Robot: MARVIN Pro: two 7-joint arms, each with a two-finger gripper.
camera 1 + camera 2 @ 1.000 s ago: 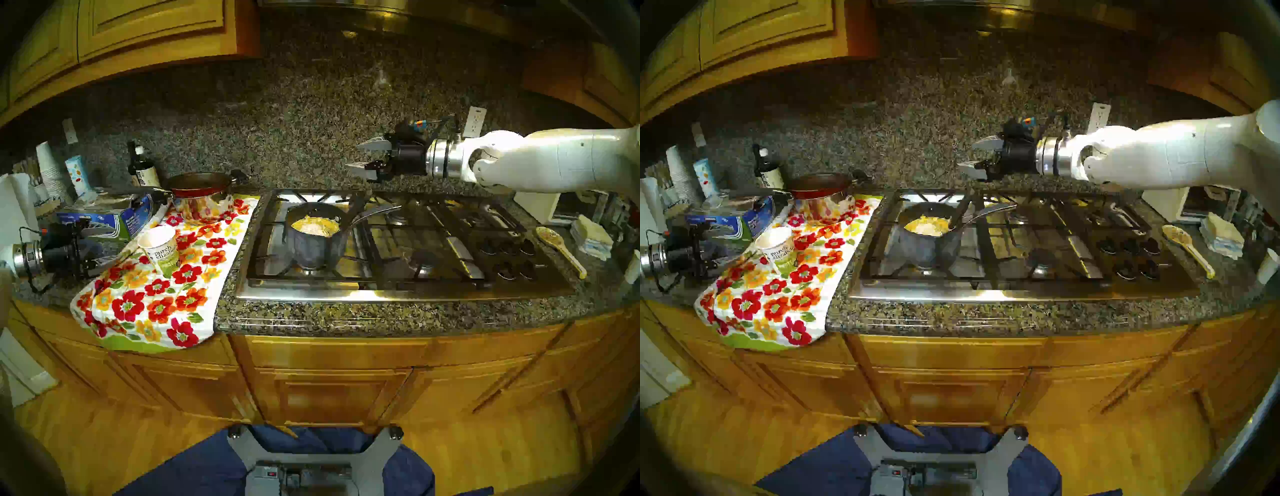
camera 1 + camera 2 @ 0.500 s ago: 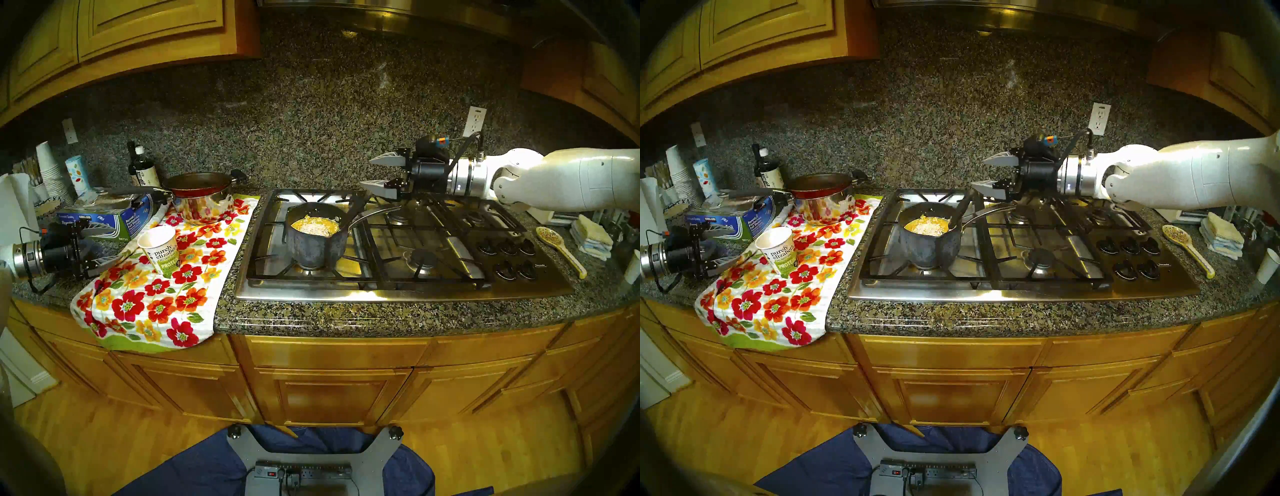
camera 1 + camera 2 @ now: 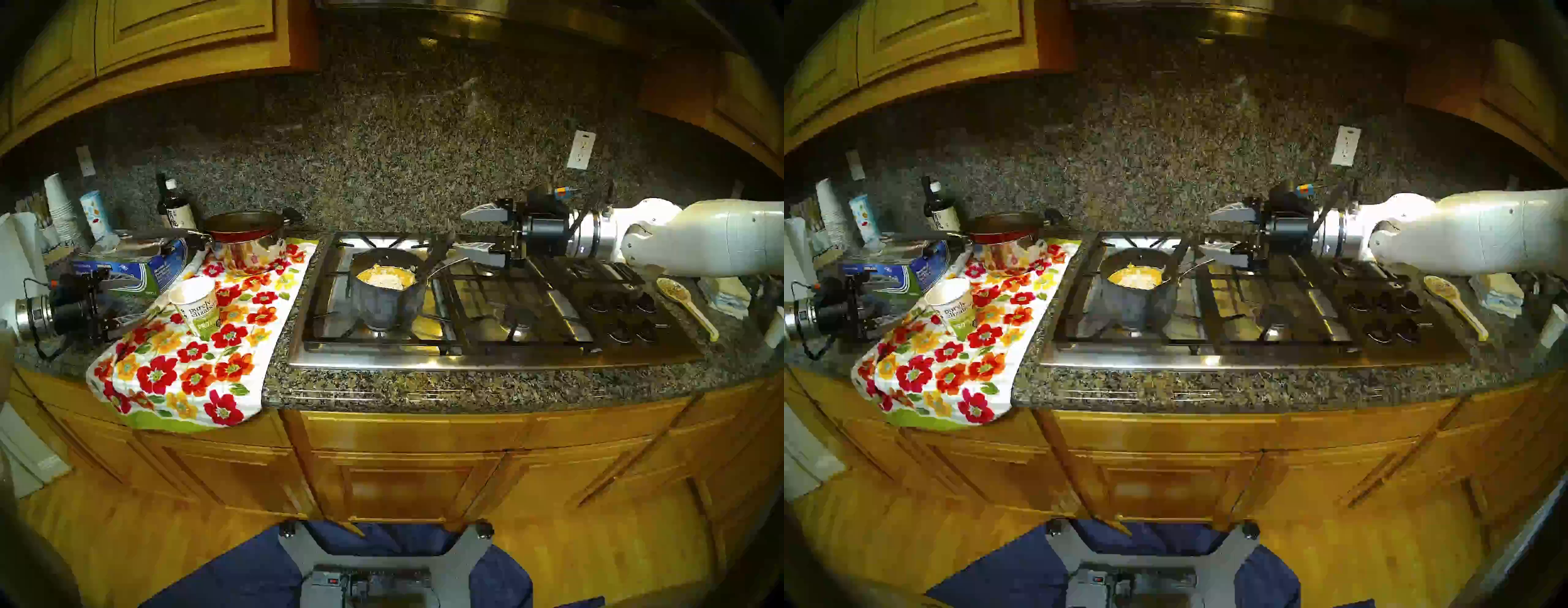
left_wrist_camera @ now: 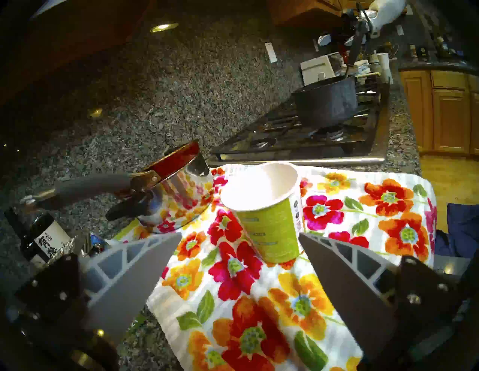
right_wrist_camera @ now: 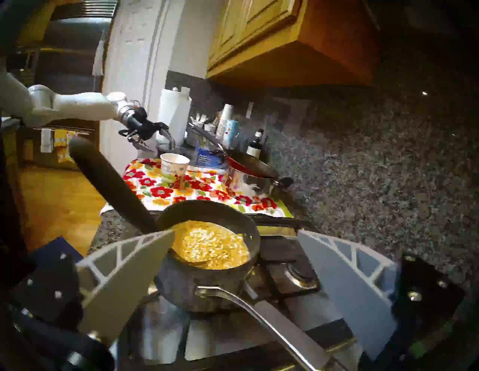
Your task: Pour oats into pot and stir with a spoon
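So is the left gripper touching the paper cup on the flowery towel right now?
Apart. In the left wrist view the left gripper is open, and the paper cup stands upright on the towel just beyond its fingertips, with towel showing between.

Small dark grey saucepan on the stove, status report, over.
Both tools open and empty: left tool, right tool. Small dark grey saucepan holds pale oats, slim dark spoon leaning inside. Nothing blocking.
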